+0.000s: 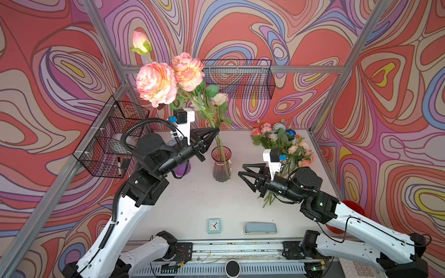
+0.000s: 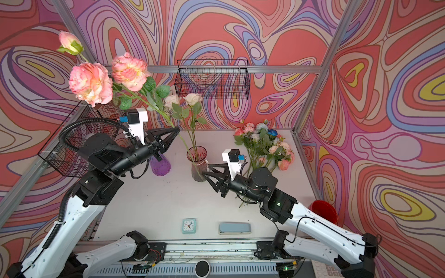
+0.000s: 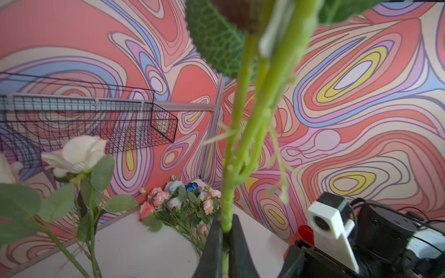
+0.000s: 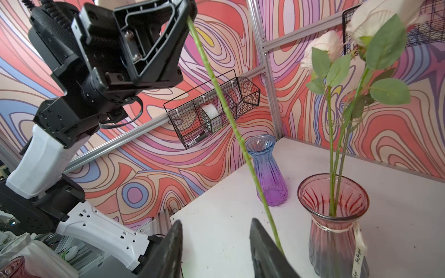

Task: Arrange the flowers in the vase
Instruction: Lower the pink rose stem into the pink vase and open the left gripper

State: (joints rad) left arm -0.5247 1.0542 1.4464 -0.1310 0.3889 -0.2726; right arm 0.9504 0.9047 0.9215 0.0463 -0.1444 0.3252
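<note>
Left wrist, stems (image 3: 234,149) cropped (left claw (image 3: 225,225) blurry)

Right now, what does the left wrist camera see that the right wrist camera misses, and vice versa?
Only the left wrist view: the pile of loose flowers lying on the table. Only the right wrist view: the purple vase and the pink vase. Both: the cream roses and the green stem pinched in the left gripper.
</note>
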